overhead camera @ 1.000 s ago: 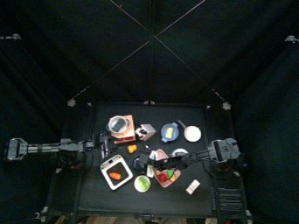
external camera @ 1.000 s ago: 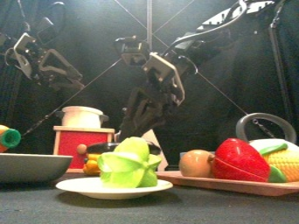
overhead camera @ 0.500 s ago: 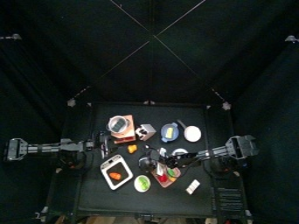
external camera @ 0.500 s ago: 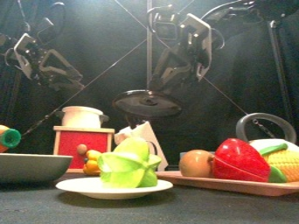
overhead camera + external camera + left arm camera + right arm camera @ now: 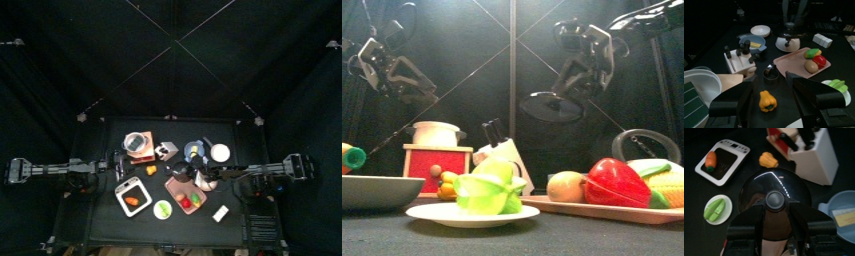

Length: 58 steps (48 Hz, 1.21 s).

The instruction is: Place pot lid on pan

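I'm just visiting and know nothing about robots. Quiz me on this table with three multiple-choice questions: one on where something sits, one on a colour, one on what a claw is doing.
1. Where does the cut green vegetable lie?
A. in the knife block
B. on a white plate
C. on the pink tray

2. What colour is the round bowl next to the knife block?
A. blue
B. red
C. yellow

3. What is the right gripper doing?
A. resting empty on the table
B. pressing on the toaster
C. holding a dark lid in the air

Answers:
1 B: the green vegetable sits on the white plate.
2 A: the bowl is blue.
3 C: the right gripper grips the dark lid, which hangs clear above the table.
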Each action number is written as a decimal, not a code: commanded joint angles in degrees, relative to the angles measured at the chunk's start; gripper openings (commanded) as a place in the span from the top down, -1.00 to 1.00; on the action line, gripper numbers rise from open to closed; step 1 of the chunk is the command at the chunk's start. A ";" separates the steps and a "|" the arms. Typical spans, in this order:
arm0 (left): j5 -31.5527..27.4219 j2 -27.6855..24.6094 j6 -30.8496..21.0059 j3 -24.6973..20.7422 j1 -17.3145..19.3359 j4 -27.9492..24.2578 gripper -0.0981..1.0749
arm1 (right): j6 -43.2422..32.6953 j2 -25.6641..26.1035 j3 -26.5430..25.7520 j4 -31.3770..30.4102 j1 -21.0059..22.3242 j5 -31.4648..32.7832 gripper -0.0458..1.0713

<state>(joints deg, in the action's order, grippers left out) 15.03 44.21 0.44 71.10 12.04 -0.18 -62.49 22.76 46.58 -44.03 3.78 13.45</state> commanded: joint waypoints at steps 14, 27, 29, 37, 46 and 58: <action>0.53 -0.09 0.00 -0.88 -0.09 0.62 -0.64 | -2.02 12.13 7.82 6.68 12.83 -0.79 -0.20; 0.88 0.00 0.00 -0.70 -0.09 0.62 -0.64 | -4.31 16.26 8.79 7.12 14.94 5.45 -0.21; 0.79 0.00 0.00 -0.70 -0.09 0.70 -0.64 | -4.48 16.52 8.53 7.21 15.21 7.38 -0.21; 0.79 -0.09 0.00 -0.70 -0.09 0.62 -0.64 | -8.26 17.58 7.38 4.83 15.56 16.52 -0.21; 0.88 -0.09 0.00 -0.62 -0.09 0.62 -0.64 | -18.28 19.42 8.96 -0.79 15.56 17.84 -0.20; 0.88 -0.09 0.00 -0.62 0.00 0.62 -0.64 | -34.80 20.57 13.80 -13.10 12.48 21.36 -0.20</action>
<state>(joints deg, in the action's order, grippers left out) 15.38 44.21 0.53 71.19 12.04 0.44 -93.34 43.51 59.85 -53.70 17.67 34.63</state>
